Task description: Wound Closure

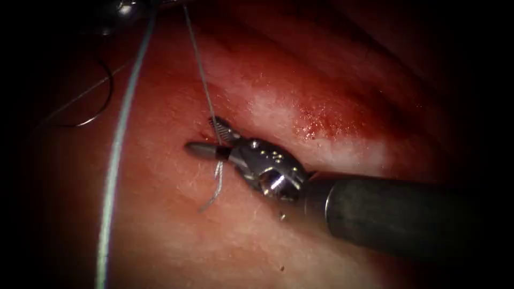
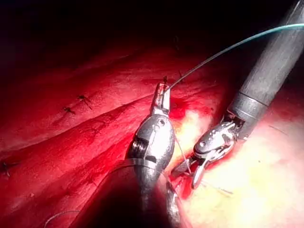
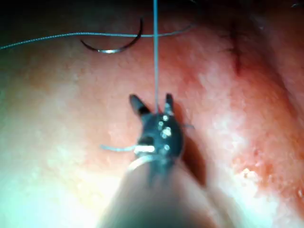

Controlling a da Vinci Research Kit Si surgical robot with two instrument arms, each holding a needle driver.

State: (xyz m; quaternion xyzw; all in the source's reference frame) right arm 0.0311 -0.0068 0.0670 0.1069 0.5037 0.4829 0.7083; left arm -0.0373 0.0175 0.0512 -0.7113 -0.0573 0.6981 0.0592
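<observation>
Right tool (image 1: 211,140) fingers spread wide astride the thread (image 1: 202,80), gripping nothing. Left tool (image 2: 162,95) pinches that thread taut. Needle (image 1: 99,104) lies free on the tissue (image 1: 176,235), left of the cut.

surround: black surround (image 1: 21,160) at the sides and corners of the endoscope view, widest along the left and right edges.
light, endoscope: one pool, brightest on the tissue (image 1: 342,152) at frame centre, fading to dark toward the upper right.
light, left wrist: hard glare on tissue, black beyond it.
light, right wrist: pale wash over tissue, dark beyond it.
</observation>
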